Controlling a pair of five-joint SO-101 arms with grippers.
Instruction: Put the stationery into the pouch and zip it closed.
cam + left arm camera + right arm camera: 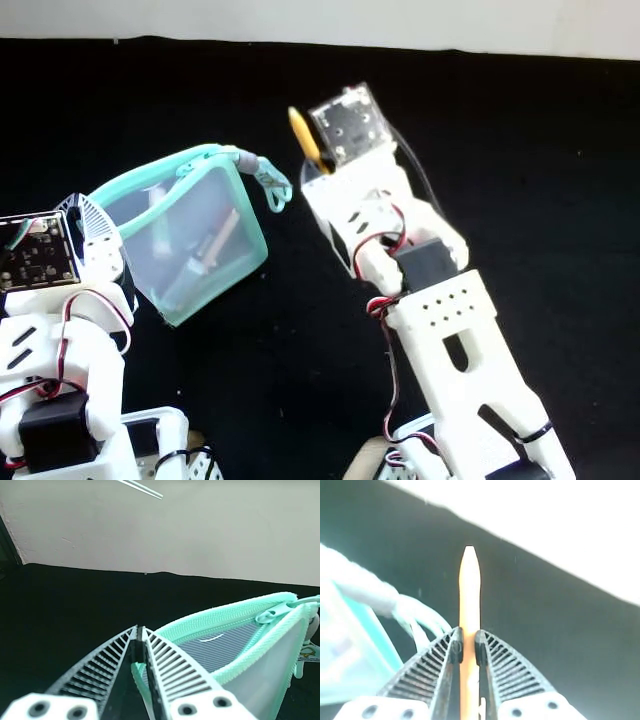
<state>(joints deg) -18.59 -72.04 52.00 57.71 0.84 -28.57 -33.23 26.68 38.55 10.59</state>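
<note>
The left gripper pinches the pouch rim, holding it open with a few items inside. The right gripper clamps an orange pen near its mouth; zipping is left.

Orange pen: lower end ran off picture edge below right gripper. Items inside pouch showed blurred through wall; kind unclear. Pouch corner lay hidden inside left gripper.
</note>
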